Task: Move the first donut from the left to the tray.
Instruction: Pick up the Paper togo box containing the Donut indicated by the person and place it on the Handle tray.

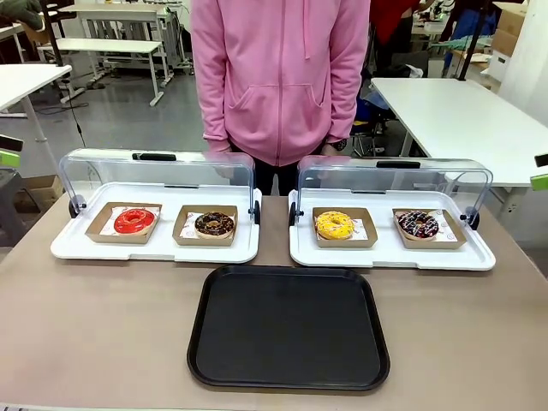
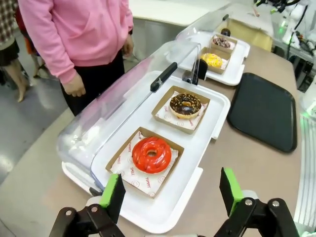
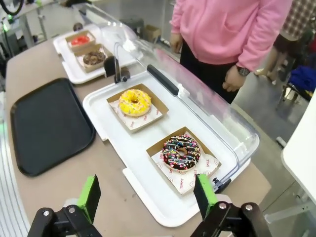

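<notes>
**Not begun: red donut yet to be picked up**

No grip yet on the red donut point(image 1: 134, 220), lying in its brown holder point(image 1: 99, 226) at the left end of a white tray point(image 1: 154, 251) toward the table's far left corner, under a raised clear lid point(image 1: 154, 171). Just beside it to the right, in a holder of its own, a chocolate donut point(image 1: 214, 224). Nothing on the black tray point(image 1: 288, 330) at the middle of the near edge, well apart from the red donut.

Seen from the left wrist, the left jaws wide apart and empty, hovering over the rim of the white tray, roughly in line with the red donut but clear of it. Much the same for the right jaws: spread wide, holding nothing, above the other white tray point(image 3: 123, 143) toward the far right corner, near a sprinkled donut point(image 3: 181, 150).

By the look of it, none of the task done. Left to do: come down over the red donut or its holder, close on it, lift clear of the white tray's rim, carry toward the near edge, set down on the black tray, let go.
</notes>
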`<action>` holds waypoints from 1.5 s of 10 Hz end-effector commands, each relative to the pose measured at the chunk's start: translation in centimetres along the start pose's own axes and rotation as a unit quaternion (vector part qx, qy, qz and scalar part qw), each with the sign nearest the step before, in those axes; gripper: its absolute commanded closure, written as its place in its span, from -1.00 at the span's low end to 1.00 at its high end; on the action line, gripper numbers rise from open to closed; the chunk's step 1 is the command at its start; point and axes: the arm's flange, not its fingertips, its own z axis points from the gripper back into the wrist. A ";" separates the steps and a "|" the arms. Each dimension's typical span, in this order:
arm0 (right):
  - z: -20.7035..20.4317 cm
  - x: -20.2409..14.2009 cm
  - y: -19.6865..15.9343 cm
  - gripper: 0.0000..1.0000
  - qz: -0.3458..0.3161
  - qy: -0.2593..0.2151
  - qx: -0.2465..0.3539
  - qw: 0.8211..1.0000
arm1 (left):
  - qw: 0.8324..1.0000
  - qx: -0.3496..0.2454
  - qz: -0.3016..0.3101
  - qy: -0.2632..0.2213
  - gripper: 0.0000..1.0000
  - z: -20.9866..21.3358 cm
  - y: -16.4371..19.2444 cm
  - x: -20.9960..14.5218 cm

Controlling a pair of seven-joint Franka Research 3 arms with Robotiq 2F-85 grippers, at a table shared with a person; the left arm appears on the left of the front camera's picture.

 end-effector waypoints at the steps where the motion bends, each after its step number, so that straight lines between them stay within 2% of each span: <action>1: 0.6 0.3 -0.1 -1.00 -0.001 -0.001 -0.003 1.000 | 1.000 -0.007 -0.009 -0.006 -1.00 -0.4 -0.5 0.9; 3: 0.2 0.0 0.0 -1.00 -0.004 0.005 -0.003 1.000 | 1.000 -0.007 -0.003 0.006 -1.00 0.7 0.6 0.4; 4: 1.1 0.1 -1.3 -1.00 -0.005 -0.010 0.016 1.000 | 1.000 -0.021 -0.004 0.002 -1.00 1.0 1.1 0.3; 6: 2.7 -0.1 -2.3 -1.00 -0.012 -0.037 0.027 0.999 | 0.999 -0.037 -0.013 -0.024 -1.00 2.2 1.6 0.1; 11: 3.7 0.1 -2.4 -1.00 -0.021 -0.036 0.048 0.998 | 0.998 -0.040 -0.023 -0.050 -1.00 3.6 0.9 0.3; 12: 3.6 -0.1 -1.9 -1.00 -0.025 -0.030 0.035 0.999 | 0.999 -0.037 -0.004 -0.025 -1.00 3.4 1.1 0.2; 15: 3.6 -0.1 -1.9 -1.00 -0.025 -0.030 0.035 0.999 | 0.999 -0.037 -0.004 -0.025 -1.00 3.4 1.1 0.2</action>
